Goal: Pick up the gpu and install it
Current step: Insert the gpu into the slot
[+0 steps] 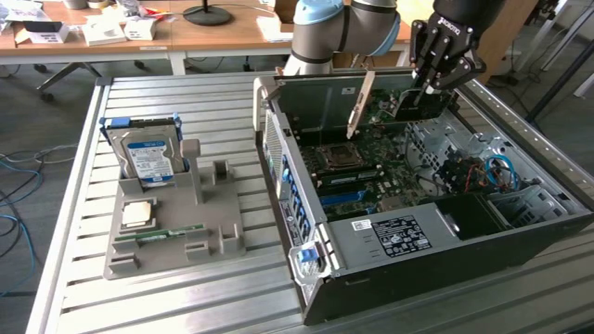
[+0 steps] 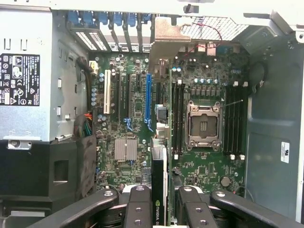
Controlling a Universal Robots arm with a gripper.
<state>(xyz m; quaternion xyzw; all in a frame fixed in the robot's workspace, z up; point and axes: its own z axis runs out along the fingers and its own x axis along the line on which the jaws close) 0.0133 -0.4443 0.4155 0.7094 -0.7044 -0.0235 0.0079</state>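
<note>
Gripper is clamped on the gpu, which is gripped edge-on between its fingers. It is held over the motherboard.

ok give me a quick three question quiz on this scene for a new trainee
1. True or false: the end effector holds the gpu over the open computer case.
2. Where does the hard drive stand? A in the grey holder; B inside the computer case; C on the wooden desk.
3. Short answer: what colour is the gpu's long end bracket?

Key: 1 true; 2 A; 3 silver.
</note>
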